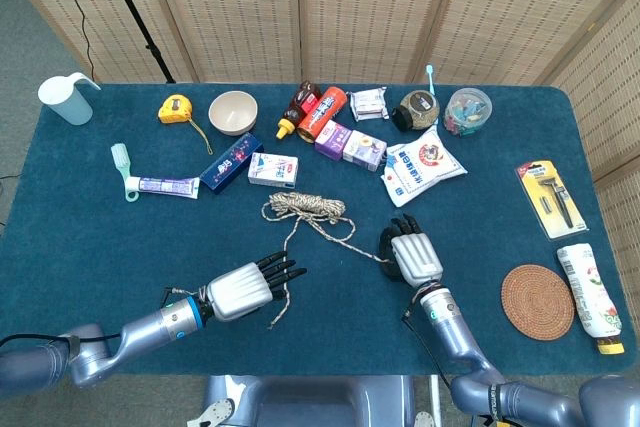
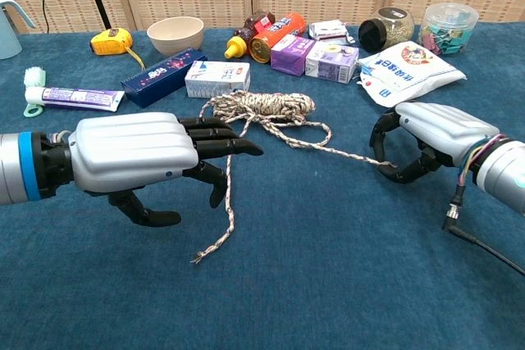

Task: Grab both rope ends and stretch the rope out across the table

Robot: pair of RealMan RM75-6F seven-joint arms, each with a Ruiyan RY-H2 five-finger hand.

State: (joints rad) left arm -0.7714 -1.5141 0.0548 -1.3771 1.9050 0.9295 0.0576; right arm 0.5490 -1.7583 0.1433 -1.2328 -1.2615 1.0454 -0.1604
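Observation:
The speckled rope lies in a loose coil (image 1: 305, 207) (image 2: 262, 106) mid-table. One strand runs toward me and ends frayed (image 1: 272, 325) (image 2: 197, 258). My left hand (image 1: 250, 287) (image 2: 139, 157) hovers just left of that strand with its fingers stretched out over it and its thumb hanging below, holding nothing. The other strand runs right to my right hand (image 1: 412, 255) (image 2: 431, 141). That hand's curled fingers and thumb pinch the rope end (image 2: 385, 163).
Behind the coil are a white carton (image 1: 272, 169), a blue box (image 1: 230, 161), toothpaste (image 1: 160, 187), a bowl (image 1: 233, 112), bottles (image 1: 320, 112), purple boxes (image 1: 350, 144) and a snack bag (image 1: 423, 165). A cork coaster (image 1: 537, 301) sits at right. A black cable (image 2: 484, 243) trails from my right wrist.

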